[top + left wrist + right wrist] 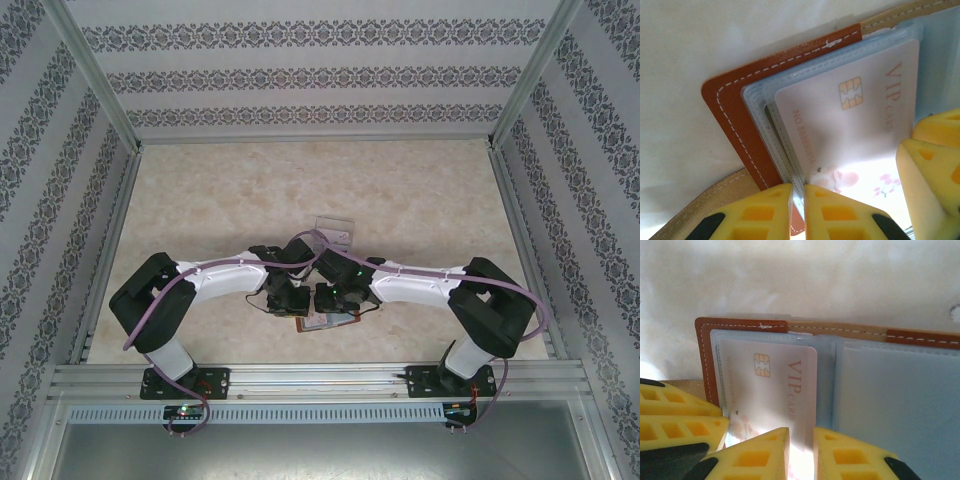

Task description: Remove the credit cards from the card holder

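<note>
The reddish-brown card holder lies open between both grippers at the table's near edge. Its leather cover carries clear sleeves. A pale credit card with a gold chip and "VIP CARD" lettering sits in the top sleeve. My left gripper is slightly open at the stacked sleeve edges of the holder's left half. My right gripper stands over the near end of the card, its jaws a narrow gap apart, with the card's right edge showing in that gap. The holder's cover lies flat on the table.
A clear plastic tray stands just beyond the two wrists. The holder's right-hand sleeve looks empty. The other gripper's yellow fingers crowd in close beside mine. Patterned walls enclose the table.
</note>
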Tool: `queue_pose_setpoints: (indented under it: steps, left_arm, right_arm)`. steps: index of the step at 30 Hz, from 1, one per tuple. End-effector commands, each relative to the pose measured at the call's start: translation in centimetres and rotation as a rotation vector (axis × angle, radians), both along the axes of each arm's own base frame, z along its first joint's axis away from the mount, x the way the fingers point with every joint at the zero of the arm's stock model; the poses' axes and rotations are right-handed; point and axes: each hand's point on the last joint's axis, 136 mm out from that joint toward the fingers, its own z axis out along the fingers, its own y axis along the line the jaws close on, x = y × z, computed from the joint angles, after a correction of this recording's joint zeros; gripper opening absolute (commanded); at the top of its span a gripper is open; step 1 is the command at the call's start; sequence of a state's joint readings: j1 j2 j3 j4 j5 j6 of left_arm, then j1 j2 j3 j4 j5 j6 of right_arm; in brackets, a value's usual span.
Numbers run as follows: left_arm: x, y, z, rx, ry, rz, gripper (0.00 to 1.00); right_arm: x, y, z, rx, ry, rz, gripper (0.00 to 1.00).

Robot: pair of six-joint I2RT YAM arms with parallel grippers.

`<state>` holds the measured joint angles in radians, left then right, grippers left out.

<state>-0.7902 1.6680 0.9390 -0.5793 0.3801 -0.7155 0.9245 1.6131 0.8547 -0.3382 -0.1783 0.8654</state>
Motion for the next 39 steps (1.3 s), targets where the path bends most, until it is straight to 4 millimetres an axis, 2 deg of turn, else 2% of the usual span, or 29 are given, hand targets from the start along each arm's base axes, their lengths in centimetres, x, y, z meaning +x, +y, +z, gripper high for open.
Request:
queue_pose_setpoints:
  steps: [1, 8, 16, 21, 25, 31, 39]
  left_arm:
    - [-0.2, 0.4, 0.1, 0.026, -0.019, -0.016, 0.16]
    - [-0.2, 0.5, 0.0, 0.032, -0.018, -0.017, 0.16]
    - [-0.1, 0.3, 0.0, 0.029, -0.014, -0.020, 0.16]
    - [-0.1, 0.3, 0.0, 0.030, -0.016, -0.021, 0.16]
    - [-0.1, 0.4, 0.1, 0.033, -0.016, -0.021, 0.16]
    - [-0.2, 0.5, 0.1, 0.036, -0.015, -0.020, 0.16]
    - [0.0, 0.3, 0.6, 0.027, -0.026, -0.019, 0.16]
  right_arm:
    - [0.1, 0.0, -0.6, -0.006, 0.018, -0.002, 0.20]
    - [0.2, -0.1, -0.3, -0.013, 0.012, -0.006, 0.16]
    - [0.3, 0.2, -0.2, 0.007, 0.010, -0.008, 0.16]
    - [0.0, -0.2, -1.6, -0.026, 0.040, -0.008, 0.21]
    - [0.0, -1.2, -2.1, -0.089, 0.040, -0.008, 0.26]
    - [0.4, -2.2, -1.0, -0.135, 0.004, -0.013, 0.29]
    - [0.7, -1.6, 0.9, -0.084, -0.022, -0.014, 0.31]
